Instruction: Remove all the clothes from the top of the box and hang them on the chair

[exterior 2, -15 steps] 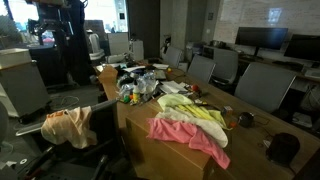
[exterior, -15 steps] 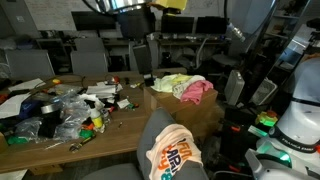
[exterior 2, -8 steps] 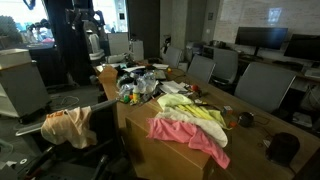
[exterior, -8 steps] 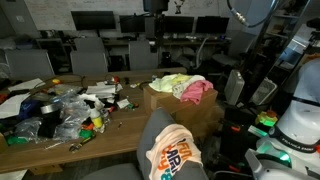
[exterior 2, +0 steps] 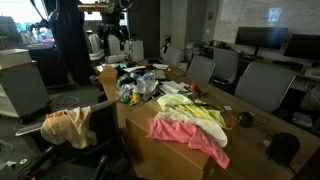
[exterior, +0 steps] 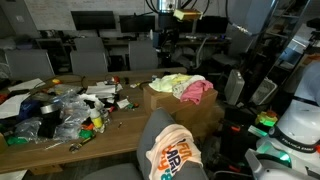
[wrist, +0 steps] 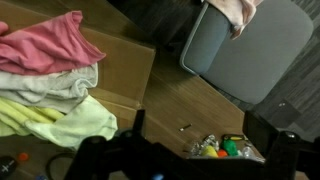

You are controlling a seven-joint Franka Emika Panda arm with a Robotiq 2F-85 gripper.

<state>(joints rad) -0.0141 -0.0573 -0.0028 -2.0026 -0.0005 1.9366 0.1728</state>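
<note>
Loosely heaped pink, white, yellow clothes [wrist: 52, 84]

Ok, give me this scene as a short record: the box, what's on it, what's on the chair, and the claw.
container: box, brown cardboard
on it: pink cloth, white cloth, yellow cloth
hung: peach cloth, draped over the backrest of the chair
hand: claw open, empty, up in the air, touching nothing
nearby: clutter on the table
left to do: three cloths to move
</note>
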